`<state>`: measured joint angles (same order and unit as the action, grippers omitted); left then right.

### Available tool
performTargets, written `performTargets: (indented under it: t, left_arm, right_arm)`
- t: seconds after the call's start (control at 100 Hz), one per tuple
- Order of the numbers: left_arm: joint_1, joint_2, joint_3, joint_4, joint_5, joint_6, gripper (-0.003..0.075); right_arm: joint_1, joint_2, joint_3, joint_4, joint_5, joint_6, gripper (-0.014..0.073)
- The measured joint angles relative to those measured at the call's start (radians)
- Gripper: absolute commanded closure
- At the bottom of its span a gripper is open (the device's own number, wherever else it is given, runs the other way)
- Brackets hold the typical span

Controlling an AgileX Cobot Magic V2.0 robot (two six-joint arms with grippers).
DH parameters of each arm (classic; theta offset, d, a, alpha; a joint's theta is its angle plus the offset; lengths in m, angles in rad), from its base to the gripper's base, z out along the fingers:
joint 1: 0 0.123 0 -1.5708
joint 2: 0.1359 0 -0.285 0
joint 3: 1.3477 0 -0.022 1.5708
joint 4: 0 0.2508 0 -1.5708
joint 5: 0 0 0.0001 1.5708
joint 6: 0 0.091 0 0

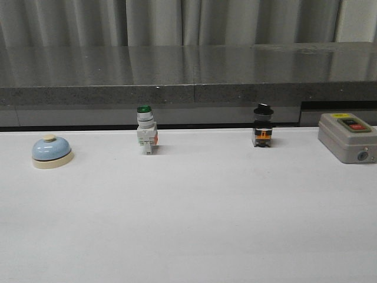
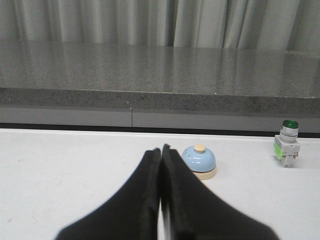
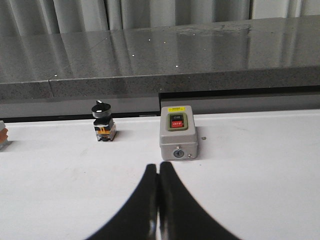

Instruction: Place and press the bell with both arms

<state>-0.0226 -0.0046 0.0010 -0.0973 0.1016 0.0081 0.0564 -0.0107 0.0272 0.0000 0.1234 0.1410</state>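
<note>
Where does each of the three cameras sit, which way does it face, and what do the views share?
Front view: looks forward over the white table at the bell, green-capped switch, black-knobbed switch and grey box; no part of the robot shows.
Left wrist view: on the left arm, low, facing the bell; the left gripper shows, fingers together.
Right wrist view: on the right arm, facing the grey box; the right gripper shows, fingers together.
Shared: front and left wrist views both show the bell and green-capped switch.

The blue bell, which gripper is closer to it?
Left. The left gripper faces the bell from well back; the right gripper faces the grey box instead.
</note>
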Motion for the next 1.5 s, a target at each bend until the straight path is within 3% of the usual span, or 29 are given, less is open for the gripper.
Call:
performTargets:
  t: [0.28,0.51,0.72,1.27,1.5]
  left_arm:
    - [0.000,0.000,0.000,0.000,-0.003,0.000,0.0739]
    - [0.000,0.000,-0.006,0.000,-0.095,0.000,0.0739]
    - [0.000,0.026,-0.101,0.000,-0.019,0.000,0.0739]
    - [0.000,0.601,-0.513,0.000,0.245,0.002,0.0739]
    - [0.000,0.840,-0.687,0.000,0.293,0.008,0.0738]
  right_arm:
    - [0.000,0.000,0.000,0.000,0.000,0.000,0.0662]
    - [0.000,0.000,0.000,0.000,0.000,0.000,0.0662]
    - [0.000,0.000,0.000,0.000,0.000,0.000,0.0662]
    - [0.000,0.000,0.000,0.000,0.000,0.000,0.0662]
    - [0.000,0.000,0.000,0.000,0.000,0.000,0.0662]
